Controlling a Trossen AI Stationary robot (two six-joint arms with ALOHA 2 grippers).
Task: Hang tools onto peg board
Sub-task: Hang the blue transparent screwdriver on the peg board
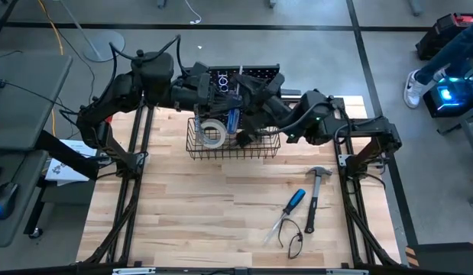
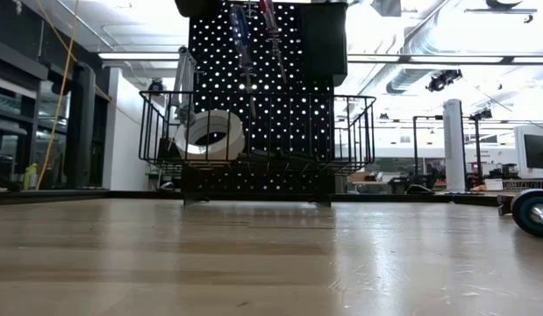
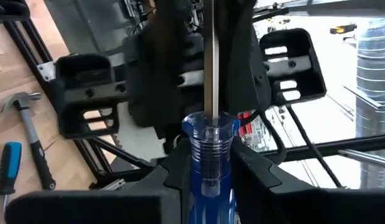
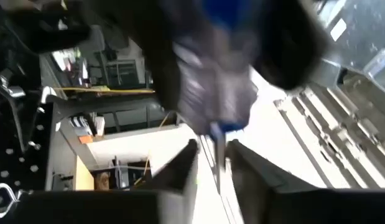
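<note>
Meanwhile, at the board: both arms crowd over the wire basket [image 1: 234, 145] at the far edge of the table [image 1: 183, 221], sharing one blue-handled screwdriver [image 3: 209, 155].
Left gripper: the left gripper [image 3: 208, 177] is pinched on the screwdriver's blue and clear handle, the steel shaft running straight out from between its fingers.
Right gripper: the right gripper [image 4: 211, 165] has its fingers drawn in close either side of the thin shaft; whether they actually bear on it cannot be told.
Already stowed: a white tape roll [image 2: 211, 133] leans inside the basket, and two screwdrivers, one blue-handled [image 2: 240, 35] and one red-handled [image 2: 269, 22], show in front of the upper peg board [image 2: 280, 105].
Still out: a claw hammer [image 1: 314, 195], a second blue-handled screwdriver [image 1: 291, 206] and what looks like a pair of dark-framed glasses [image 1: 292, 238] lie together on the right front of the table.
Progress, as judged: partly done, with one tool in hand and two left on the wood.
Room to move: tight at the board, where basket rim, bins and both wrists meet; the middle and left of the tabletop offer free passage, and the waiting tools lie well apart from the basket.
</note>
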